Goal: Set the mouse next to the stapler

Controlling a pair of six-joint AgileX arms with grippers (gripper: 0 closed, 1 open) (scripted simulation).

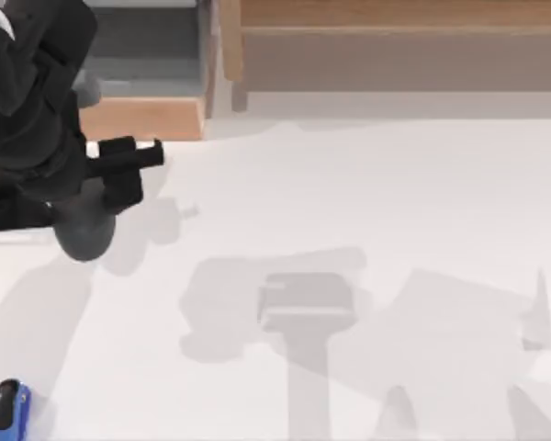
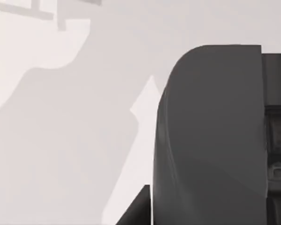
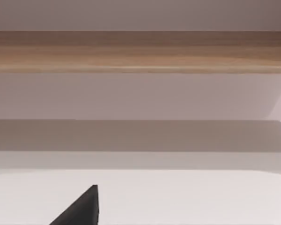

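The mouse [image 1: 81, 231], a dark grey rounded body, hangs above the table at the far left, with its shadow on the white surface beside it. My left gripper [image 1: 92, 204] is shut on it, and its black parts reach out over the mouse. Up close in the left wrist view, the mouse [image 2: 210, 140] looms large with white table behind it. The stapler [image 1: 9, 410], small and blue with a black top strip, lies at the table's front left corner, well in front of the mouse. A black edge of my right gripper [image 3: 82, 208] faces the back wall.
Wooden furniture [image 1: 386, 37] runs along the back edge, and a wooden block [image 1: 142, 118] sits just behind my left gripper. Arm shadows fall across the white table [image 1: 349, 184] in its middle and right.
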